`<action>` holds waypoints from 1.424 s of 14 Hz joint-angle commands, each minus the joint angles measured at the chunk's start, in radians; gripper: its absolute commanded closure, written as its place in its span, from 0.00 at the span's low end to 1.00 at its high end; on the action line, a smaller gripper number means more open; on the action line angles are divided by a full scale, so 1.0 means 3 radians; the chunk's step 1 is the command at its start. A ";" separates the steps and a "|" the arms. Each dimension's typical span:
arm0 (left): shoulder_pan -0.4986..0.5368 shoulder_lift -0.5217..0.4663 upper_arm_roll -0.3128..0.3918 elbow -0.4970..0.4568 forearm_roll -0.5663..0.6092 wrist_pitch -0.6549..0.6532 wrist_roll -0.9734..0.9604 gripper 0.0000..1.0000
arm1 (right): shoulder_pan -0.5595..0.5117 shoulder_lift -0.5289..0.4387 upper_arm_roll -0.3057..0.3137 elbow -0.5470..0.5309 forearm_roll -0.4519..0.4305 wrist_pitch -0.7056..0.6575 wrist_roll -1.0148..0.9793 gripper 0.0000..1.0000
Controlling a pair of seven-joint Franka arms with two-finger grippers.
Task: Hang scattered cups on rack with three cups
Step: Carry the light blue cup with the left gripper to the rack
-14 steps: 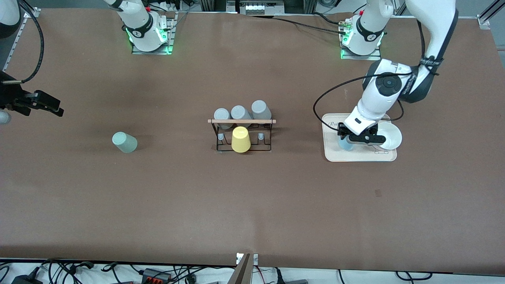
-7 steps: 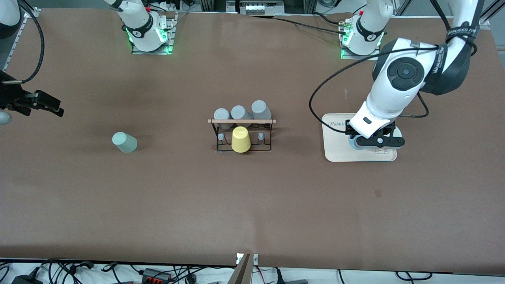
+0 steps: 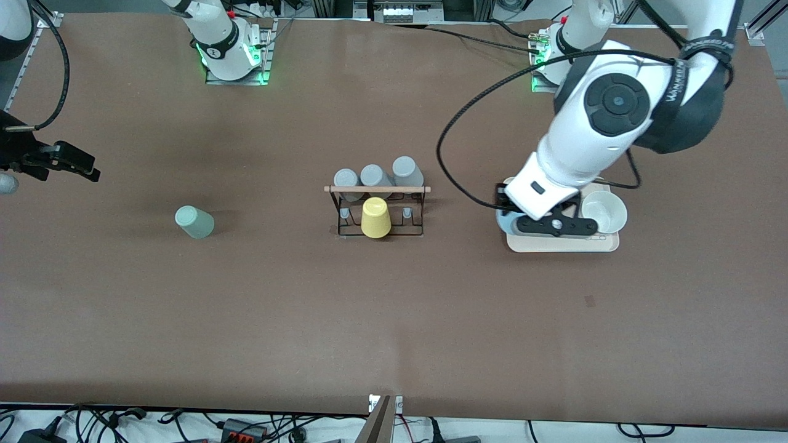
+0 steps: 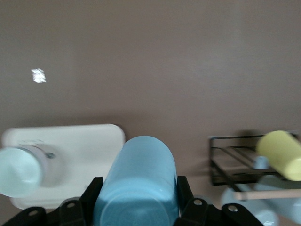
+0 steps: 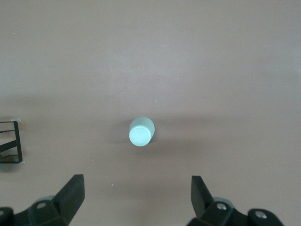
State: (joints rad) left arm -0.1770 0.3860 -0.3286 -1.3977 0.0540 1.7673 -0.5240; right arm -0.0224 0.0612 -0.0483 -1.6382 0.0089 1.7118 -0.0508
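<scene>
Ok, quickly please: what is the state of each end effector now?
Left end effector: closed, holding the light blue cup above the tray.
Right end effector: open, holding nothing, waiting at the right arm's end of the table.

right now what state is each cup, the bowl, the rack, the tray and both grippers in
light blue tapered cup: gripped, lifted above the tray
left gripper: shut on that cup
pale sage green cup: upside down on the table, untouched
right gripper: open, waiting above the table
low black wire rack: upright
yellow cup: upside down on the rack
white bowl: upright on tray
cream rectangular tray: flat on table
</scene>
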 commanded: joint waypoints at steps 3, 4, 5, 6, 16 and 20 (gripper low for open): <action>-0.0524 0.0543 0.0032 0.0684 -0.0057 -0.0077 -0.0850 0.73 | -0.0007 -0.0025 0.0013 -0.0057 0.0016 0.0046 -0.0035 0.00; -0.0596 0.0655 0.0037 0.0782 -0.0057 -0.0057 -0.0876 0.73 | -0.0002 -0.0025 0.0013 -0.0057 0.0016 0.0057 -0.0030 0.00; -0.0642 0.0697 0.0037 0.0778 -0.0027 0.0040 -0.0882 0.73 | -0.0002 -0.0010 0.0013 -0.0057 0.0011 0.0067 -0.0035 0.00; -0.0698 0.0728 0.0032 0.0763 0.0014 0.0167 -0.0892 0.73 | 0.0008 0.0041 0.0018 -0.0051 0.0001 0.0092 -0.0035 0.00; -0.0970 0.0933 0.0017 0.0467 0.0531 0.0644 -0.1107 0.73 | 0.0085 0.0067 0.0028 -0.0051 -0.0030 0.0118 -0.0040 0.00; -0.0995 0.0943 0.0006 0.0349 0.0531 0.0649 -0.1096 0.73 | 0.0070 0.0082 0.0028 -0.0067 -0.0045 0.0123 -0.0035 0.00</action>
State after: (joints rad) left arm -0.4717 0.6787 -0.3265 -1.2675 0.1907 1.9515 -0.8543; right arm -0.0018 0.0952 -0.0396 -1.6415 0.0059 1.7393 -0.0520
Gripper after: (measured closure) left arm 0.322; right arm 0.000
